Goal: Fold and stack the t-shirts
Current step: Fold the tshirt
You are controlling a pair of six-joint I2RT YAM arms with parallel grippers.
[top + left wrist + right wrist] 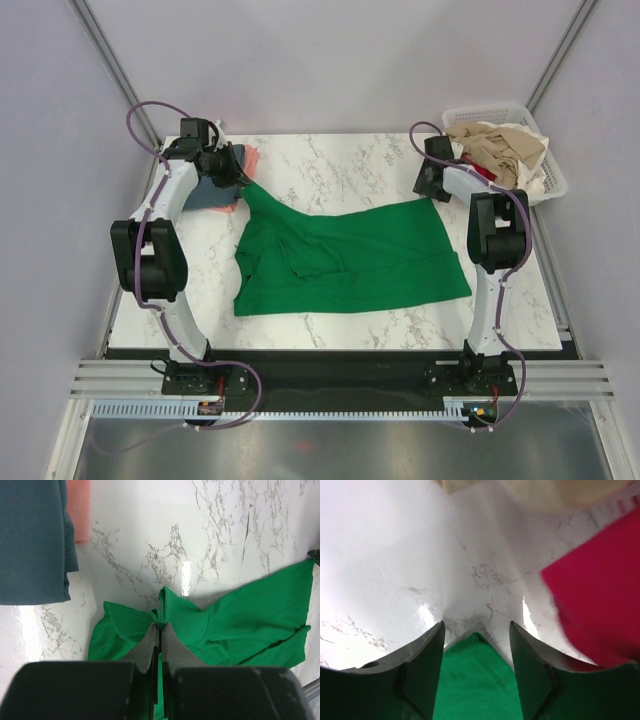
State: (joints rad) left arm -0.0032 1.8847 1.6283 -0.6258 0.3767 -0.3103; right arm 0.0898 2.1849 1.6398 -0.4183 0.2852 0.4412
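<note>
The bright green t-shirt [345, 258] lies spread and rumpled across the middle of the marble table. My left gripper [243, 182] is shut on the shirt's far-left corner [160, 616], pinching a fold of green cloth between its fingertips. My right gripper [432, 186] is open, its jaws straddling the shirt's far-right corner [476, 647] on the table. A slate blue-grey t-shirt [32, 540] lies on a salmon pink one [79, 510] at the far left. Beige shirts [500, 150] and a magenta-red one [592, 605] are at the right.
A white slatted basket [545, 185] stands at the far right corner, holding the beige and red shirts. The folded blue-grey and pink pile [225, 190] sits at the far left, under my left arm. Bare marble [340, 165] lies beyond the green shirt.
</note>
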